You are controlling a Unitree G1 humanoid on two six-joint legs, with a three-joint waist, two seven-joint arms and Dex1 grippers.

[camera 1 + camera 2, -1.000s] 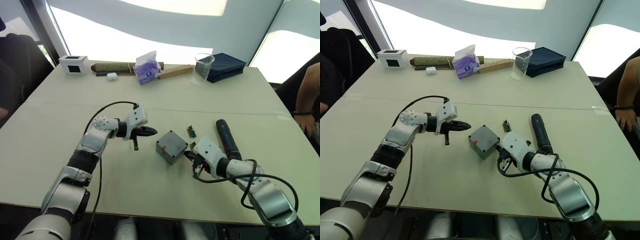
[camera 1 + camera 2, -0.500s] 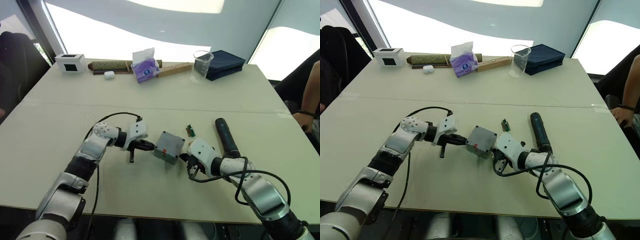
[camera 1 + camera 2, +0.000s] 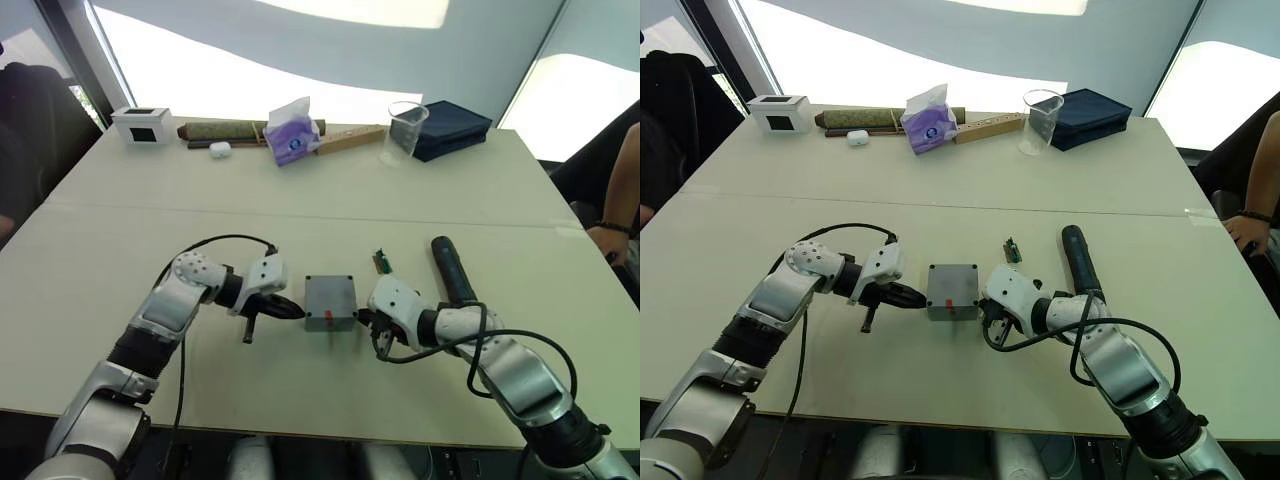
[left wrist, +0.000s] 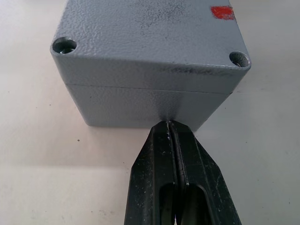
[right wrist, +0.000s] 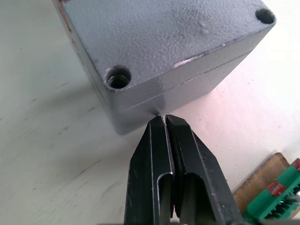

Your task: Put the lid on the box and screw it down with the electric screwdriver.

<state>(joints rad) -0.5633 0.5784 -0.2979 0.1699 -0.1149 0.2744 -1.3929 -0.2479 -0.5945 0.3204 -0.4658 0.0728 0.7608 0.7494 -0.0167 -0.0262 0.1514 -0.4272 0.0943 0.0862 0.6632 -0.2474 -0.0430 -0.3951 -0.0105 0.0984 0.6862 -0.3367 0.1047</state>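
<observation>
The grey lid [image 4: 150, 28], with a small red mark near one edge and empty corner screw holes, sits on the grey box [image 4: 140, 105] in the middle of the table [image 3: 330, 300]. My left gripper [image 3: 295, 311] is shut, its tips against the box's left wall [image 4: 169, 124]. From the other side my right gripper [image 3: 362, 316] is shut too, tips touching the box's corner just under the lid seam [image 5: 164, 118]. The electric screwdriver [image 3: 455, 272] lies on the table to the right of the box, beyond my right arm, and nothing holds it.
A small green holder with screws lies between the box and the screwdriver. Along the far edge stand a white box with a black window [image 3: 140, 125], a tissue pack [image 3: 294, 135], a clear cup [image 3: 406, 133] and a dark pouch [image 3: 452, 130]. A person's arm [image 3: 610, 200] is at the right edge.
The box stood cornerwise and now sits square to the table edge, shifted slightly toward me. My left gripper came in and down to its left wall; the right gripper closed in on its right.
</observation>
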